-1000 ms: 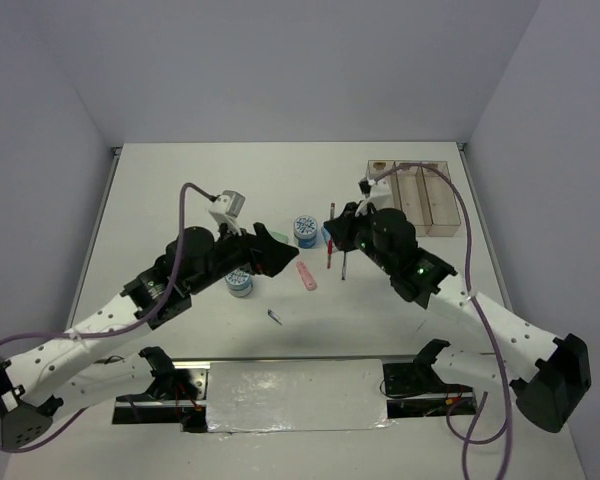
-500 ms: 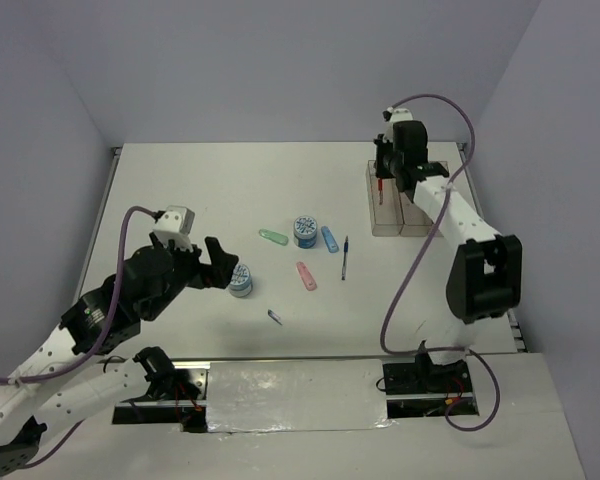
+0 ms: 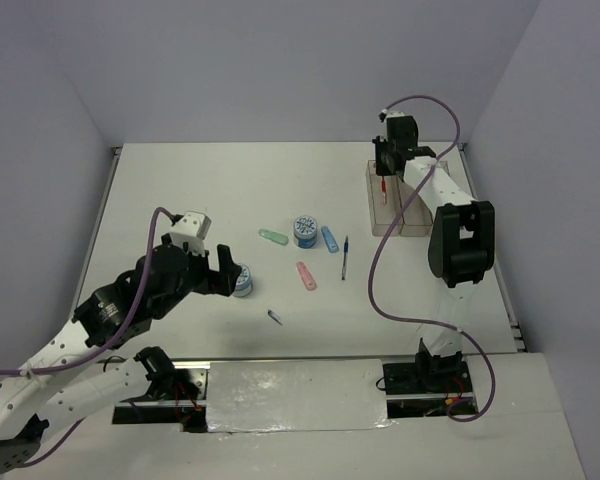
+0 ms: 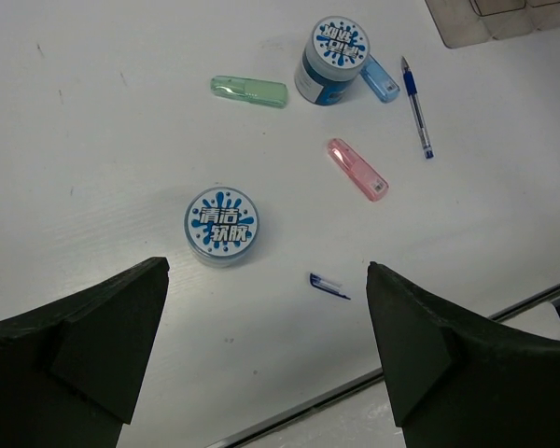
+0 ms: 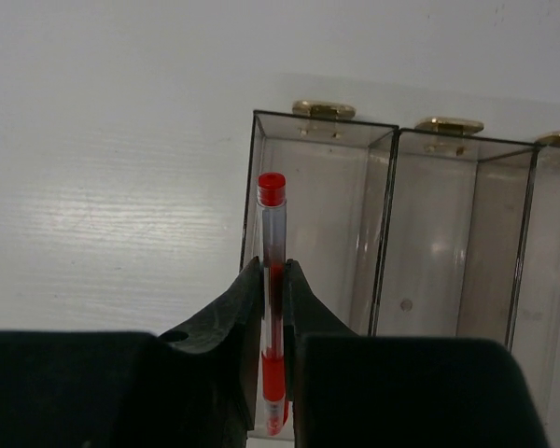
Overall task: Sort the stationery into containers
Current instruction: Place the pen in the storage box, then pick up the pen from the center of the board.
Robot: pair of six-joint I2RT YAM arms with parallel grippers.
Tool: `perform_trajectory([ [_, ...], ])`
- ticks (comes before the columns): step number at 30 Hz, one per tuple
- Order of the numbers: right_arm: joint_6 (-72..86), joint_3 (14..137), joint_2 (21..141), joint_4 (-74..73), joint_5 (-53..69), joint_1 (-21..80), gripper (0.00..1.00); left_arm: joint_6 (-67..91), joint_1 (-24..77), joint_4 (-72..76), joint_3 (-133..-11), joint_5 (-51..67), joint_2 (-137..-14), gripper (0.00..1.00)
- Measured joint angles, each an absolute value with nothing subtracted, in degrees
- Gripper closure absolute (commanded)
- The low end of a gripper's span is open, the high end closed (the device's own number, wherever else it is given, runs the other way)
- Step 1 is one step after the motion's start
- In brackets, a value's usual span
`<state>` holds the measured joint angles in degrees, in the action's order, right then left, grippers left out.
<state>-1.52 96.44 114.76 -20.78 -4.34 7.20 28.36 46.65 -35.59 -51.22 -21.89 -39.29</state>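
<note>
Red pen (image 5: 272,219) (right fingers (image 5: 231,325)) over tray (image 5: 385,233)

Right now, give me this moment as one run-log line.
left hand open, beside lidded jar | right hand shut on red pen at left compartment of tray | blue pen unsorted

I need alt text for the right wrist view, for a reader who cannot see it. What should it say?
The right tool, shut on a red pen, holds it lengthwise over the leftmost compartment of a clear three-compartment tray, near that compartment's left wall. The compartments look empty; each has a small gold tab at its far end.
</note>
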Motion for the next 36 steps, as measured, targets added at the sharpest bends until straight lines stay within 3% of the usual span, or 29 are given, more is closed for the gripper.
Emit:
perform_trajectory([
  [9, -0.5, 91.4, 114.8, -20.6, -4.1, 6.4, 0.66, 28.2, 46.6, -35.6, -51.2, -21.1, -40.0, 0.01],
  [13, -0.3, 91.2, 114.8, -20.7, -3.9, 6.3, 0.49, 28.2, 46.6, -35.6, -51.2, -21.1, -40.6, 0.01],
  [16, 0.5, 91.2, 114.5, -21.3, -3.4, 6.2, 0.45, 28.2, 46.6, -35.8, -51.2, -21.2, -40.9, 0.01],
  [17, 1.0, 91.1, 114.0, -21.5, -2.9, 6.2, 0.34, 28.3, 46.6, -35.9, -51.2, -21.3, -40.9, 0.01],
  [18, 1.8, 90.7, 112.9, -21.6, -2.5, 6.2, 0.32, 28.3, 46.7, -36.1, -51.2, -21.5, -40.9, 0.01],
  [19, 2.5, 89.8, 111.1, -21.8, -2.2, 6.3, 0.01, 28.4, 46.6, -36.2, -51.2, -21.9, -40.9, 0.01],
  [23, 6.4, 79.6, 95.4, -20.3, -3.8, 8.8, 0.0, 29.0, 46.6, -37.3, -51.2, -24.0, -41.6, 0.01],
  [28, 13.1, 65.5, 75.8, -15.2, -9.7, 24.5, 0.0, 31.7, 46.6, -39.2, -51.5, -26.9, -44.0, 0.01],
  [31, 18.5, 58.9, 74.6, -13.5, -12.5, 32.3, 0.03, 33.6, 46.6, -40.8, -51.6, -28.8, -44.6, 0.01],
  [34, 23.3, 53.5, 78.9, -13.6, -15.2, 33.4, 0.14, 36.4, 46.5, -42.1, -51.6, -29.8, -44.4, 0.01],
  [36, 25.3, 52.1, 82.7, -15.3, -16.4, 33.3, 0.16, 37.8, 46.5, -42.8, -51.5, -29.7, -44.2, 0.01],
])
